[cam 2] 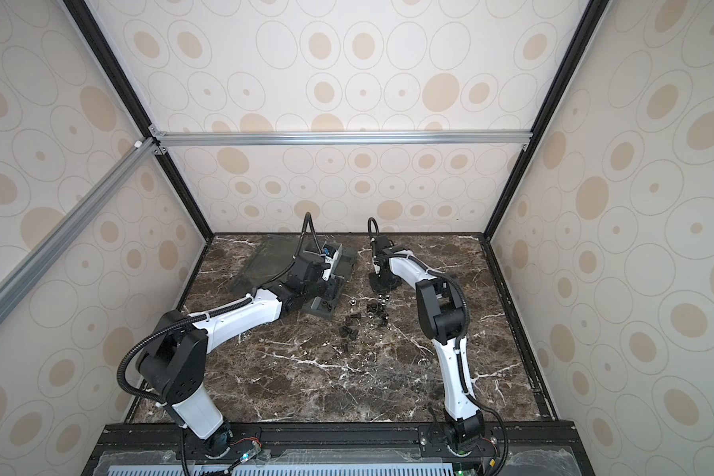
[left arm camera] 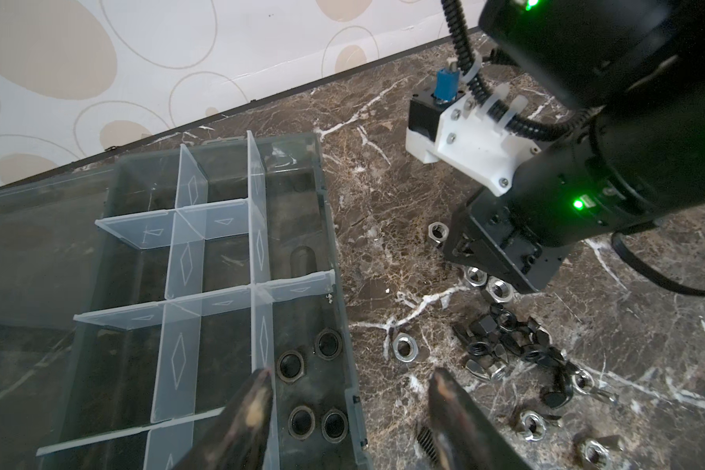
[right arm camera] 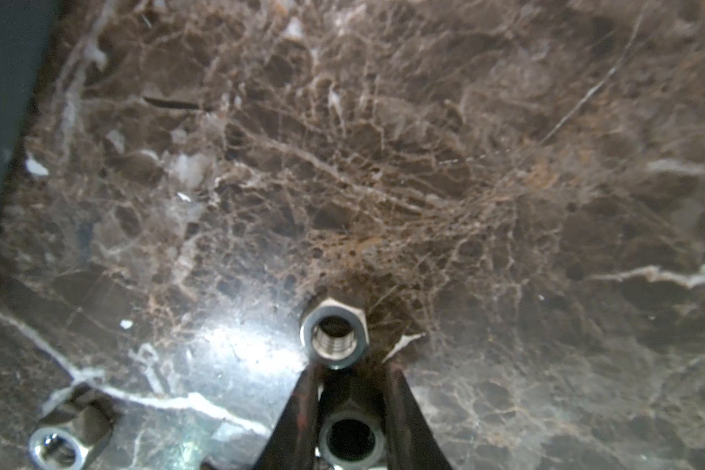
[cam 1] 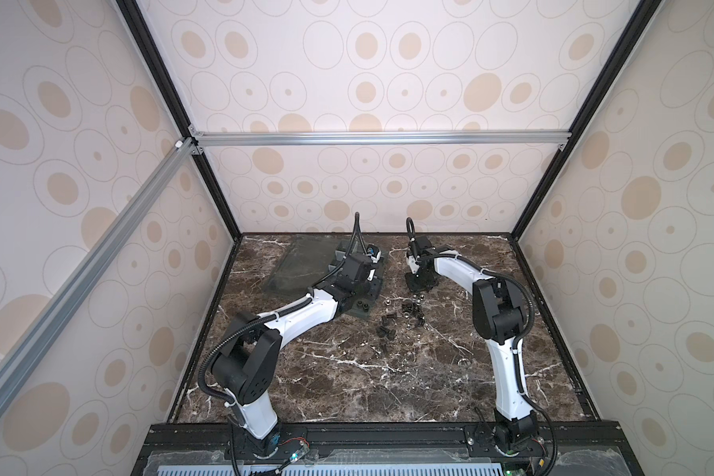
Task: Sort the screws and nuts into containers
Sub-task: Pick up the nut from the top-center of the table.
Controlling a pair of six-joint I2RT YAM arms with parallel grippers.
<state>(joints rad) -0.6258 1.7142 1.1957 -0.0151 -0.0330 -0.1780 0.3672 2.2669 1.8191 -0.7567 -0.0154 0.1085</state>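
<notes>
Right gripper [right arm camera: 353, 378] is set down at the marble table [right arm camera: 383, 162], beside the organiser box [left arm camera: 344, 325] but apart from it. Its jaws are seen narrowly apart with a silver nut [right arm camera: 351, 439] lodged between them, set back from the tips; whether the pads bear on it yet cannot be told. Left gripper [left arm camera: 351, 378] is held wide open and empty above the near edge of the box. Four black nuts [left arm camera: 289, 365] are noted in the near outer cell of the containers [left arm camera: 186, 260]; the other visible cells look empty. The loose screws [cam 1: 385, 329] and remaining nuts are scattered on the table between the arms. Risks are judged as follows. The nut is smooth and tall, so if it is pinched across corners rather than flats it may be twisted and shot out over the slick marble. A second nut [right arm camera: 334, 337] sits just beyond the fingertips and may be nudged or dragged along on the lift. The left arm is parked over the box, so the drop path may be blocked. Orientation: the nut between the jaws stands on end, bore upright and facing the wrist camera. It has its long axis along the bore, being taller than wide.
</notes>
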